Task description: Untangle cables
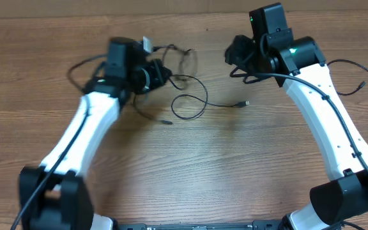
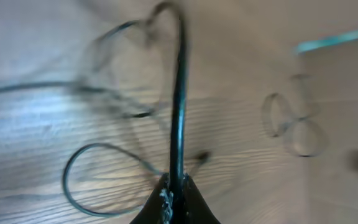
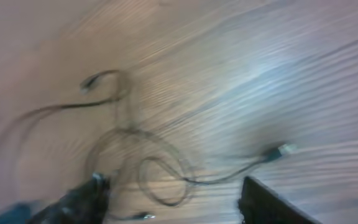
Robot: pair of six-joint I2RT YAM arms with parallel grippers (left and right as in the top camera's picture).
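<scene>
Several thin black cables (image 1: 206, 94) lie tangled on the wooden table between the arms. One strand runs right to a small plug (image 1: 245, 103); another plug end (image 1: 167, 121) lies below the loop. My left gripper (image 1: 153, 75) is at the left of the tangle. In the left wrist view it (image 2: 176, 194) is shut on one black cable (image 2: 179, 112) that rises from the jaws, with a loose loop (image 2: 67, 180) on the table beneath. My right gripper (image 1: 234, 57) is above and to the right of the tangle. In the right wrist view it (image 3: 171, 186) is open and empty over the cable loops (image 3: 185, 180) and a plug (image 3: 283, 149).
More thin black cord (image 1: 361, 83) lies at the table's right edge beside the right arm. The white arm links (image 1: 324, 108) reach in from the front corners. Bare wood fills the front middle of the table.
</scene>
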